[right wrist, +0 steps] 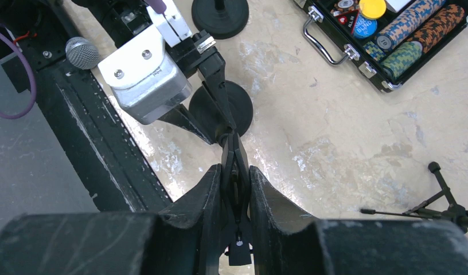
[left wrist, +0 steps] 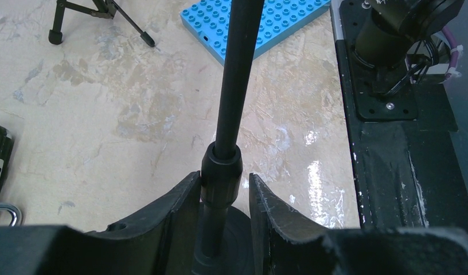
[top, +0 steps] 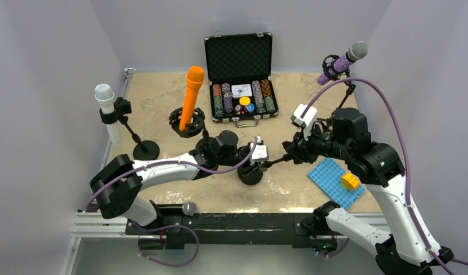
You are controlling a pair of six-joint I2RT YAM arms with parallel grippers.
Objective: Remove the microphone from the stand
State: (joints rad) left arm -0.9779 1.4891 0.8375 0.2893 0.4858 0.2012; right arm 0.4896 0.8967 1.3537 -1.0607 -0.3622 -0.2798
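Closest to the lens in the left wrist view: left gripper (left wrist: 223, 179), closed about the collar (left wrist: 221, 169) of the stand (top: 270, 163), low on the pole (left wrist: 234, 86) and just above the round base (right wrist: 241, 109). 1 pad touching the collar; contact at the other hard to confirm. Closest in the right wrist view: right gripper (right wrist: 233, 172), pinched shut on the thin black clip (right wrist: 231, 152) at the pole's far end. No mic body visible in that clip.

Stand tilted well off upright between the 2 grippers, base down on the table (left wrist: 105, 114).

Mic (right wrist: 82, 52) judged to be the grey-headed one lying on the black rail (right wrist: 105, 160) at the near edge, apart from the stand and near the left arm's base. Only the mesh head plain to see; body dark against the rail, so its lie unclear. Farther back, 3 others in their own stands, well apart from both grippers: white mic (top: 105, 97), orange mic (top: 191, 94), purple mic (top: 342, 62).

Handling, as a guess: light, stiff, hard-shelled, with a smooth round barrel, so prone to slip and roll. Mesh head easy to dent. Grip across the barrel near its middle, never on the mesh, jaws square to its axis. For the bottom-heavy stand, hold low on the pole.
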